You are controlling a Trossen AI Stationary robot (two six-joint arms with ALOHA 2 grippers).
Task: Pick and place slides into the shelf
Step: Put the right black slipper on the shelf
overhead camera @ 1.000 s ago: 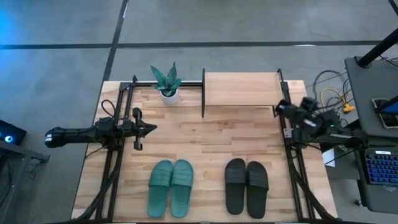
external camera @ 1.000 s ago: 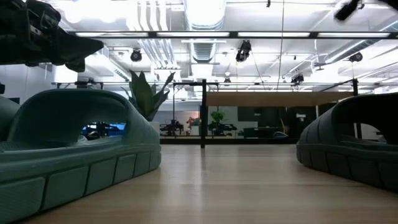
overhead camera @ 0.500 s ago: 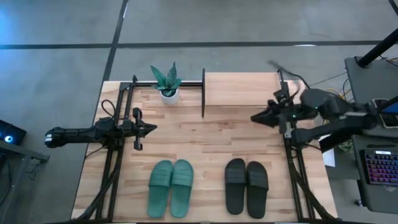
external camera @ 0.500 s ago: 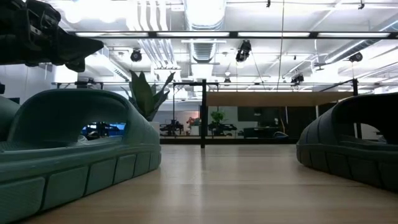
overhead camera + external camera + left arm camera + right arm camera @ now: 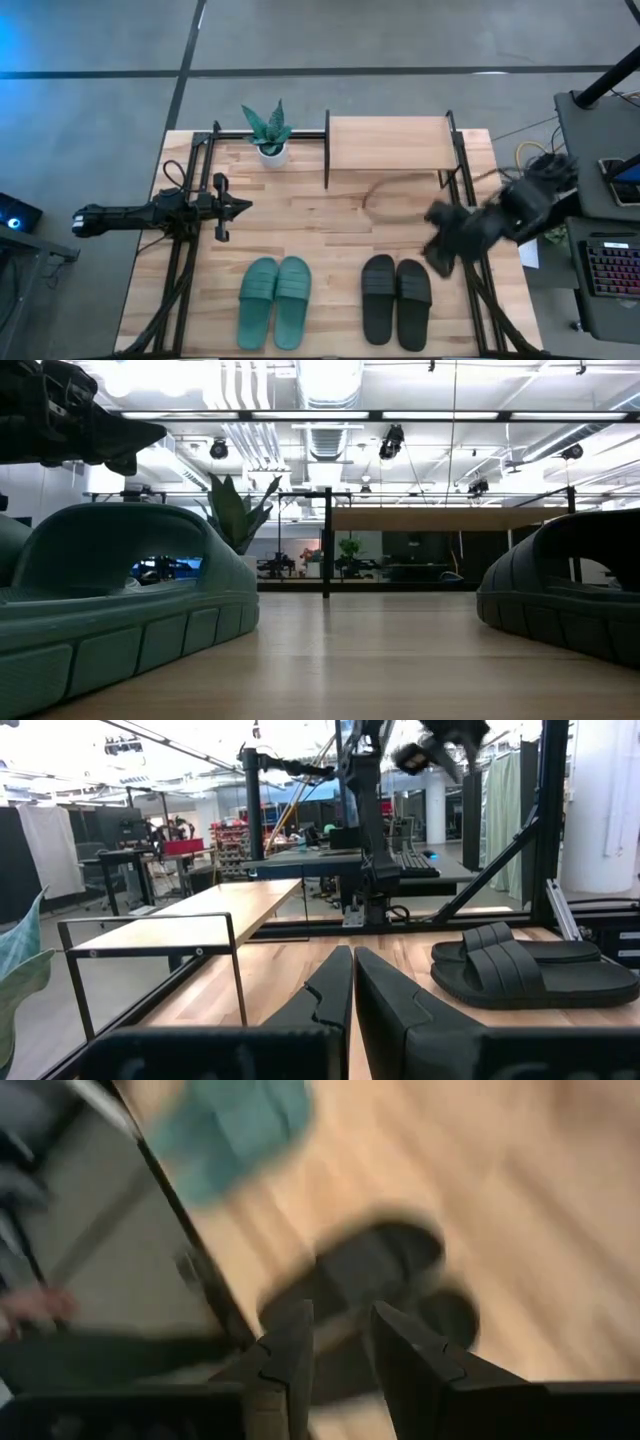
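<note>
The teal green slides (image 5: 275,300) and the black slides (image 5: 397,297) lie soles down, side by side, near the table's front edge. They also show in the low view, the teal pair (image 5: 120,610) and the black pair (image 5: 570,600). The shelf (image 5: 388,143) stands at the far edge. My left gripper (image 5: 245,207) is shut and empty, level above the table's left part. My right gripper (image 5: 438,248), blurred, is above the far right of the black slides (image 5: 370,1270). It is open and empty (image 5: 340,1310).
A small potted plant (image 5: 268,130) stands left of the shelf at the far edge. Black frame rails run along the table's left side (image 5: 180,260) and right side (image 5: 470,270). Bare wood lies between the shelf and the slides (image 5: 330,220).
My right gripper has swung quickly from the table's right edge beside the shelf, first toward the table's middle, then toward the near edge. It is still moving, high above the table near the black slides. The slides have not moved.
</note>
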